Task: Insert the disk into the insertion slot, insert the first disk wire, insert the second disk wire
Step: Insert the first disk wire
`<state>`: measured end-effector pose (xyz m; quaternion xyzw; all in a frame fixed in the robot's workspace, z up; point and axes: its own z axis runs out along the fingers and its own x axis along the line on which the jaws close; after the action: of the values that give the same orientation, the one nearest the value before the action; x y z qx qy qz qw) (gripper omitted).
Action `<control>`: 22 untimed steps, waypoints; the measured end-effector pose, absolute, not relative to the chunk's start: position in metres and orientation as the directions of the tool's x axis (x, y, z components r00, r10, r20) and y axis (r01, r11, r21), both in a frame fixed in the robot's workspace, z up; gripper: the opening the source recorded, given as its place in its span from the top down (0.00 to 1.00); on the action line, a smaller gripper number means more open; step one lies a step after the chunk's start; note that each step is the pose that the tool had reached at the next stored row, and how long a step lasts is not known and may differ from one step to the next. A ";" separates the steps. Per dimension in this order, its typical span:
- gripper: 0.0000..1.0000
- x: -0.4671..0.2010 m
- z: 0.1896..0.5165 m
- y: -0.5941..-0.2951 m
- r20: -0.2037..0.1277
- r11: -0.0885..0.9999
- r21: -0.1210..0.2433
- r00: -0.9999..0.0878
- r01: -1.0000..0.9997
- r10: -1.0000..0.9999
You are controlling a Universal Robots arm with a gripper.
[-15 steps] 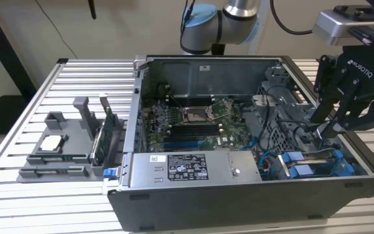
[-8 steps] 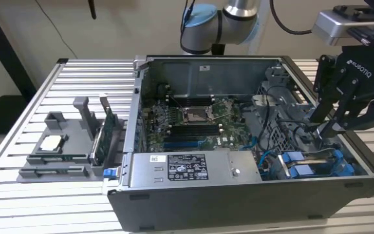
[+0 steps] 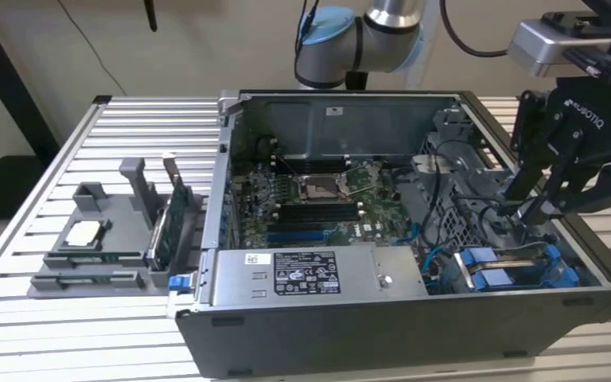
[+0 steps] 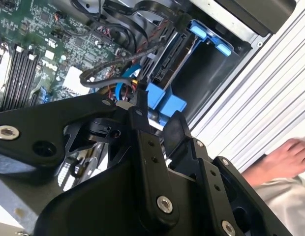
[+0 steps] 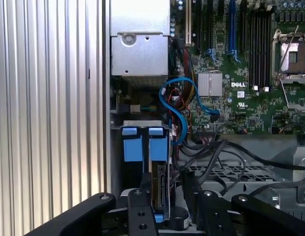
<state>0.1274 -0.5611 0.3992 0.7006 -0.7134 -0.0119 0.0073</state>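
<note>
- Second wrist view: the gripper (image 4: 157, 110) is hanging above the drive cage at one end of the disk (image 4: 165, 101). Its jaws are partly open, and the frames are not showing whether they are gripping anything.
- In the first wrist view, the gripper (image 5: 165, 196) is sitting directly over the disk (image 5: 161, 184), which is standing on edge in the insertion slot (image 5: 142, 182).
- The disk's long axis is running straight away from the gripper toward the blue carrier tabs (image 5: 140, 142) at the far end of the bay. The disk therefore appears to be seated already.
- In the exterior view, the gripper (image 3: 527, 208) is hanging above the cage, and the blue carrier tabs (image 3: 496, 270) are lying toward the case's near wall.
- On the motherboard side of the gripper, a black wire bundle (image 4: 108, 71) is arching in close to the gripper. A blue data cable (image 5: 174, 98) is curling just beside the disk.
- By their position these are judged to be the disk wires. Whether either one is plugged in is not visible.
- Farther out, the motherboard (image 5: 241, 98) is lying beyond the cables. The grey power-supply box (image 5: 140, 49) is sitting past the carrier tabs.
- A person's hand (image 4: 290, 152) is resting outside the case on the person's lap, well apart from the gripper.
</note>
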 end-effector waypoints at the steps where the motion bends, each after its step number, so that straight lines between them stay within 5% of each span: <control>1: 0.60 0.127 0.399 -0.561 -0.006 0.018 0.027 -0.018 -0.999 -1.000; 22: 0.60 0.126 0.388 -0.555 -0.041 0.004 0.020 -0.005 -1.000 -0.999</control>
<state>0.1257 -0.5548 0.3878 0.7053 -0.7086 -0.0213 -0.0074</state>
